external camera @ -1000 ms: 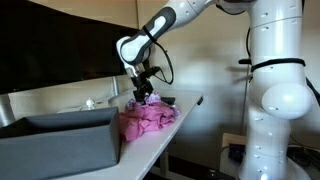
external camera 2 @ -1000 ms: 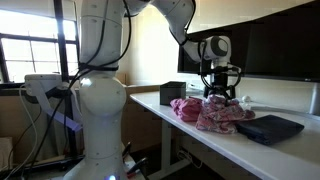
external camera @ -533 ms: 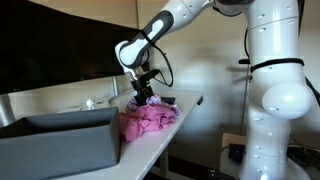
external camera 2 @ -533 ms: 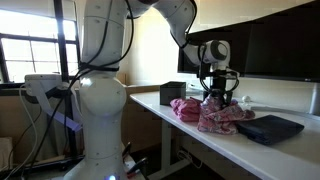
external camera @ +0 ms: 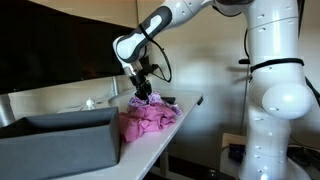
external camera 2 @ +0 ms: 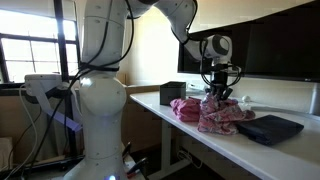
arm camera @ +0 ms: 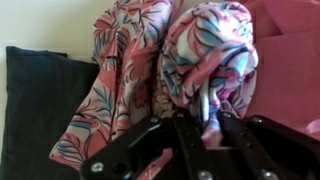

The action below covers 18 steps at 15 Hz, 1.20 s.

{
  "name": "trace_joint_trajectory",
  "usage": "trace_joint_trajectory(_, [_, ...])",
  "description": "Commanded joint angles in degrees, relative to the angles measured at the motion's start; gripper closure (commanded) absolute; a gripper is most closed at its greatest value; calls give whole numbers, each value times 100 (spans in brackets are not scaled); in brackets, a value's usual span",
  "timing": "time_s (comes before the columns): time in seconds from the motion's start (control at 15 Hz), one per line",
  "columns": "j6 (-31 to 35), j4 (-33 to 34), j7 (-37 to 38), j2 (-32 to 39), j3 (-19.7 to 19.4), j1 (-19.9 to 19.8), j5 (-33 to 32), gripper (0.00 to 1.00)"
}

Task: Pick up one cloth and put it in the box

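Observation:
A heap of pink cloths (external camera: 148,118) (external camera 2: 215,113) lies on the white table in both exterior views. My gripper (external camera: 143,93) (external camera 2: 218,93) points down at a slant onto the top of the heap. In the wrist view the gripper (arm camera: 203,125) is shut on a fold of a pink floral cloth (arm camera: 215,50), which bunches up between the black fingers (arm camera: 238,135). A plain pink cloth (arm camera: 290,60) lies beside it. The grey box (external camera: 60,145) (external camera 2: 270,128) stands open next to the heap, apart from the gripper.
A folded dark cloth (external camera 2: 172,93) sits on the table on the heap's other side. The table edge (external camera: 185,112) runs close by the heap. The robot's white base (external camera: 278,164) stands beside the table. A dark screen (external camera 2: 285,45) backs the table.
The jaws have gone from wide open to shut, pinching a fold of the floral cloth. The hand has stayed over the top of the heap, barely shifting.

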Motion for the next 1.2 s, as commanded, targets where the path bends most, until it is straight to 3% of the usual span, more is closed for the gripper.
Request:
trace_joint_trajectory(0.0, [-372,266,131,-29,41,-32,120,86])
trace_joint_trajectory(0.4, [-943,696,96,-46,140,33,193,86])
trace_joint_trajectory(1.13, [-1781,2142,-24,-118,424,236,232,87])
